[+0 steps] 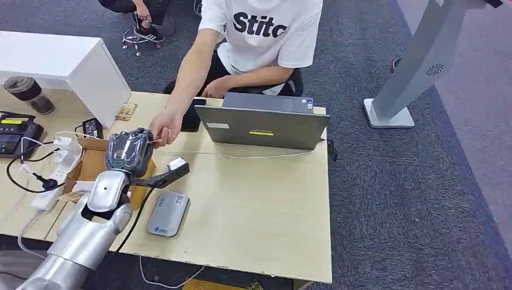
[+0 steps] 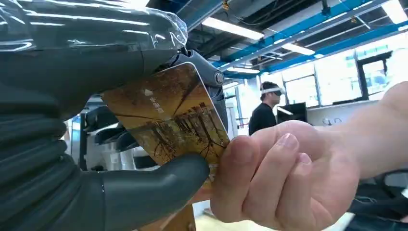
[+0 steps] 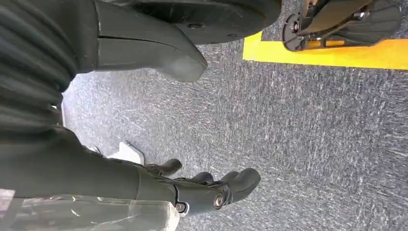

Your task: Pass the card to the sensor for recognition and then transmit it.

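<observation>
Even indoor light, soft shadows; ceiling strip lights [image 2: 231,28] and windows [image 2: 337,77] glare, background slightly soft.

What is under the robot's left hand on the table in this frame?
Under the left hand lies an open cardboard box on the table; the hand and arm cover most of it, hiding its contents. The grey sensor pad lies nearer the robot, beside the arm.

- left hand [image 2: 72,144]: matt grey rubbery plastic, ribbed cover, clear glossy film over the back
- card [image 2: 168,120]: glossy printed plastic
- left arm [image 1: 90,229]: brushed silver metal
- table [image 1: 265,205]: pale wood-look laminate, smooth
- laptop [image 1: 262,127] at 12 o'clock: matt grey metal
- floor [image 3: 312,134]: rough grey carpet
</observation>
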Robot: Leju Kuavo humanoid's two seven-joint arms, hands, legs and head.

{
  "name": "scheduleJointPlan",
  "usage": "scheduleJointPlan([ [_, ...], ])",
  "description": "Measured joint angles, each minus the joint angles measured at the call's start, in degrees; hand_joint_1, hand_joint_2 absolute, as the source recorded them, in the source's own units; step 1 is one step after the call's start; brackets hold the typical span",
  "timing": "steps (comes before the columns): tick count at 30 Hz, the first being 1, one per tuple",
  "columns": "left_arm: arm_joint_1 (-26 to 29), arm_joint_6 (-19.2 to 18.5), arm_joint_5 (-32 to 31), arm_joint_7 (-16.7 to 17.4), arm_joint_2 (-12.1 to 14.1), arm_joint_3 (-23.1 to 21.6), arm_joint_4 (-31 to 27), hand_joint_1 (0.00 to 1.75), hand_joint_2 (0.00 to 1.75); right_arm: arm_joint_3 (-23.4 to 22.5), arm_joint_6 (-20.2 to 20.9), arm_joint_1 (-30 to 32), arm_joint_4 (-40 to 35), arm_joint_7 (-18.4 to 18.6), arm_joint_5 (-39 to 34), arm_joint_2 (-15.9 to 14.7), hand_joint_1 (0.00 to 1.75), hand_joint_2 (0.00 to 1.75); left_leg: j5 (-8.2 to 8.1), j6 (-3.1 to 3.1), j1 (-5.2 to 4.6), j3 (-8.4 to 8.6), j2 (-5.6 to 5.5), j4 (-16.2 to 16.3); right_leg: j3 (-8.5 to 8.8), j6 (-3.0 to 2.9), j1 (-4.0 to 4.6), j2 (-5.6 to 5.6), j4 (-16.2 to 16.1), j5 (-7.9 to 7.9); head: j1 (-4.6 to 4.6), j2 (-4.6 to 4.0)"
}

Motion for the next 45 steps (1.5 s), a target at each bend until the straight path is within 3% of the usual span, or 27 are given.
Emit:
scheduleJointPlan([
  [3,-0.1,0.5,-1.0,0.0,0.0,1.3,0.0,1.75,1.75,-0.1,0.0,0.0,0.0,0.0,0.0,0.0,0.00,1.75,-0.07,0.00,0.00,0.02,0.18,0.0,-0.04,0.00,0.00,0.19,0.0,0.00,0.00,0.00],
  [4,-0.1,0.8,-1.1,-0.1,0.0,1.8,0.0,1.05,1.75,-0.2,0.0,0.0,0.0,0.0,0.0,0.0,0.00,1.75,-0.07,0.00,0.00,0.02,0.22,0.0,-0.06,0.00,0.00,0.24,0.0,0.00,0.00,0.00],
  [5,-0.1,1.2,-1.3,-0.3,0.0,2.2,0.0,0.00,1.75,-0.3,0.0,0.0,0.0,0.0,0.1,0.0,0.00,1.75,-0.09,0.01,0.00,0.02,0.27,0.0,-0.08,0.00,0.00,0.27,0.0,0.00,0.00,0.00],
  [9,0.2,5.1,-2.5,-0.1,-0.3,4.0,0.0,0.00,1.75,-0.5,0.4,0.0,0.0,0.0,0.9,0.0,0.00,1.75,-0.12,0.05,0.00,-0.02,0.23,0.0,-0.11,-0.01,0.00,0.23,0.0,-0.04,0.00,0.00],
  [10,0.5,6.4,-3.0,0.2,-0.4,4.6,0.0,0.00,0.00,-0.5,0.4,0.0,0.0,0.1,0.9,0.0,0.00,1.75,-0.12,0.05,0.00,-0.02,0.20,0.0,-0.11,0.00,0.00,0.20,0.0,-0.05,0.00,0.00],
  [15,1.9,12.7,-4.9,0.9,-1.2,7.0,-0.5,0.00,0.00,-0.6,0.5,0.0,0.0,0.5,1.0,0.0,0.00,1.75,-0.12,0.06,0.00,-0.02,0.16,0.0,-0.08,0.00,0.00,0.13,0.0,-0.05,0.00,0.00],
  [26,4.6,16.1,-5.9,-0.3,-2.9,9.0,-1.5,0.00,0.00,-0.6,0.5,0.0,0.0,0.5,1.1,0.0,0.00,1.75,-0.10,0.05,-0.01,0.01,0.14,0.0,-0.03,-0.01,-0.01,0.09,0.0,-0.03,0.00,0.00],
  [27,4.7,16.1,-5.9,-0.3,-2.9,9.1,-1.5,0.00,1.75,-0.6,0.5,0.0,0.0,0.5,1.1,0.0,0.00,1.75,-0.10,0.05,-0.01,0.00,0.14,0.0,-0.03,-0.01,-0.01,0.09,0.0,-0.03,0.00,0.00],
  [34,7.5,16.8,-4.8,-1.2,-3.3,10.2,-3.6,0.00,1.75,-0.8,0.5,0.0,0.0,0.4,1.7,0.0,0.00,1.75,-0.10,0.05,-0.01,0.01,0.16,0.0,-0.03,-0.01,0.00,0.10,0.0,-0.03,0.02,0.00],
  [40,12.4,18.3,-3.0,-1.2,-3.8,12.9,-7.7,0.00,1.75,-1.2,0.4,0.0,0.0,0.4,1.5,0.0,0.00,1.75,-0.10,0.05,-0.01,0.00,0.15,0.0,-0.03,-0.01,-0.01,0.10,0.0,-0.04,0.02,0.00],
  [45,17.6,18.4,0.3,-3.5,-3.9,15.5,-12.4,0.00,1.75,-2.2,0.3,0.1,0.0,0.2,0.7,0.0,0.00,1.75,-0.11,0.05,-0.01,0.01,0.16,0.0,-0.04,-0.01,-0.01,0.10,0.0,-0.04,0.00,0.00],
])
